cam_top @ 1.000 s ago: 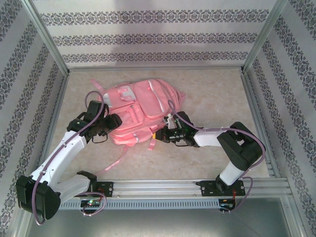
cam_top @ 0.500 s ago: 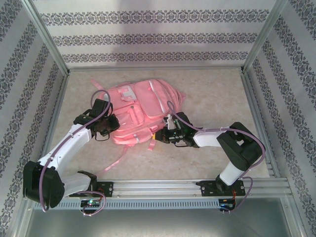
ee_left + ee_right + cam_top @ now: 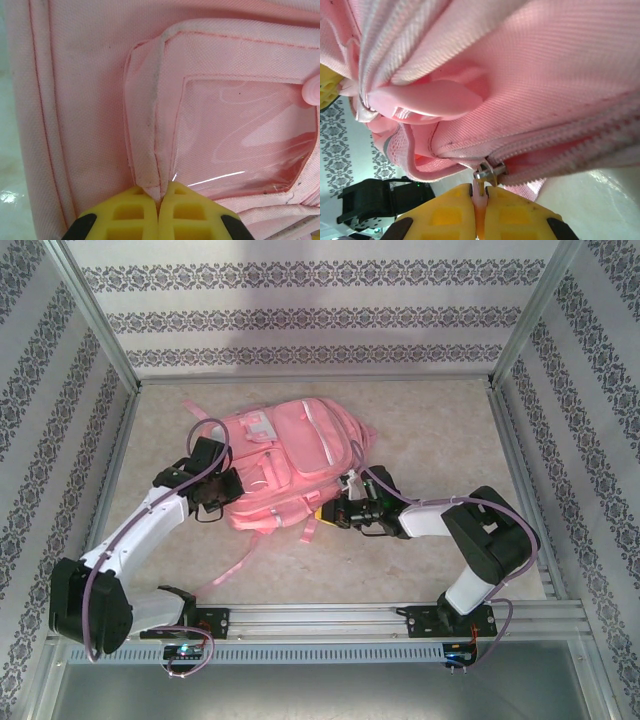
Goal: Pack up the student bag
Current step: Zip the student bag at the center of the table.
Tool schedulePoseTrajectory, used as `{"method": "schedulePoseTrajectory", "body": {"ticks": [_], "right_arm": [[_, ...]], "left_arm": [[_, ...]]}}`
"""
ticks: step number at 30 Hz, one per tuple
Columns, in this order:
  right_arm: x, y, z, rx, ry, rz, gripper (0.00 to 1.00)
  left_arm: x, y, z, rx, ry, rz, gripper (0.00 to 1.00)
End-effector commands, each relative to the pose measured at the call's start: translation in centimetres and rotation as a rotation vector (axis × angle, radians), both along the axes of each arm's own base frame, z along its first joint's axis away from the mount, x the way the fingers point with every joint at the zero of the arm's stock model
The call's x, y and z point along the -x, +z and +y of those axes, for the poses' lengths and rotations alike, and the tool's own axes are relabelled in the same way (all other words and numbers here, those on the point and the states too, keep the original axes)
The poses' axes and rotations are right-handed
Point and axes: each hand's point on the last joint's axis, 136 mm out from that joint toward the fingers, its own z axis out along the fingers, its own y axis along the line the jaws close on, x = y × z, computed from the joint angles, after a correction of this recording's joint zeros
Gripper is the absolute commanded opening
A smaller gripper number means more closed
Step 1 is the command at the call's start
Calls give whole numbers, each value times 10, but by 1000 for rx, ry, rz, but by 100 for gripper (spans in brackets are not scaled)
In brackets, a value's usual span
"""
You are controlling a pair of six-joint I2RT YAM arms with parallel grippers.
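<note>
The student bag (image 3: pixel 290 455), a pink backpack with pale trim, lies in the middle of the table. My left gripper (image 3: pixel 222 490) is at its left side. In the left wrist view its yellow fingers (image 3: pixel 125 215) are shut on a fold of pink fabric (image 3: pixel 150 165) at the edge of a clear-window pocket (image 3: pixel 240 135). At the bag's near right edge, my right gripper (image 3: pixel 335 512) is also shut. The right wrist view shows this gripper (image 3: pixel 479 192) pinching the pink zip pull (image 3: pixel 480 205) below the metal slider (image 3: pixel 490 172) of a zip.
A pink strap (image 3: pixel 235 565) trails from the bag toward the front rail (image 3: pixel 330 618). Patterned walls and aluminium posts enclose the table on three sides. Bare tabletop (image 3: pixel 440 440) lies right of the bag.
My left gripper has stayed at the bag's left side and shut on the pocket's fabric edge. The right gripper has kept its hold on the zip pull and shifted slightly right.
</note>
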Motion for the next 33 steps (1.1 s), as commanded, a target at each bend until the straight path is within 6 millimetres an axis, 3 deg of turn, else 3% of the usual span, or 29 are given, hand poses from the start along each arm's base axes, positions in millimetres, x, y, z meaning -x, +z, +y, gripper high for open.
{"method": "schedulePoseTrajectory", "body": {"ticks": [1, 8, 13, 16, 18, 20, 23, 27, 33], "right_arm": [[-3, 1, -18, -13, -32, 10, 0], [-8, -11, -43, 6, -72, 36, 0], [-8, -12, -36, 6, -40, 36, 0], [-10, -11, -34, 21, -36, 23, 12], [-13, -11, -36, 50, -48, 13, 26], [-16, -12, -44, 107, -72, -13, 38], [-20, -13, -62, 246, -114, -66, 46], [-20, -4, -81, 436, -134, -196, 45], [-7, 8, -60, 571, -28, -295, 42]], "left_arm": [[-14, 5, 32, -145, 84, -47, 0], [-16, 5, 34, -144, 92, -42, 0], [-19, 3, 28, -110, 77, -41, 0], [-20, 3, 23, -90, 67, -43, 0], [-21, 5, 21, -81, 60, -44, 0], [-22, 7, 20, -76, 55, -44, 0], [-23, 11, 19, -74, 51, -51, 0], [-24, 12, 17, -62, 46, -56, 0], [-25, 12, 14, -50, 42, -59, 0]]}}
